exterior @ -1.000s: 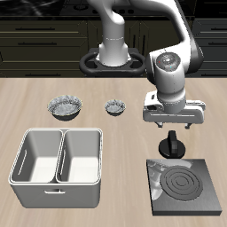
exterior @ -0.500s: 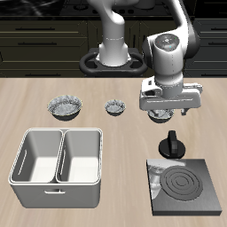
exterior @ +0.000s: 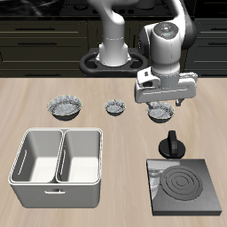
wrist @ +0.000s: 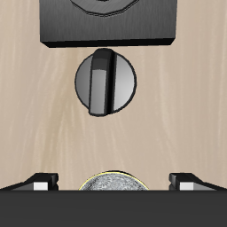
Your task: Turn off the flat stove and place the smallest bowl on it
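1. You raised the gripper (exterior: pixel 162 100) and moved it back; fingers spread, grasping nothing.
2. The flat stove (exterior: pixel 183 185) coils showed dark, so likely off.
3. The smallest bowl (exterior: pixel 114 108) sat behind the white bin (exterior: pixel 55 157), untouched.

In the exterior view, the robot's hand (exterior: pixel 161 99) hangs just behind a crinkled bowl (exterior: pixel 160 113), hiding only its far rim. The wrist view cuts off the flat stove (wrist: pixel 106 22) and the same bowl (wrist: pixel 113 183) at opposite edges. Only the fingertips (wrist: pixel 42 182) show, wide apart.
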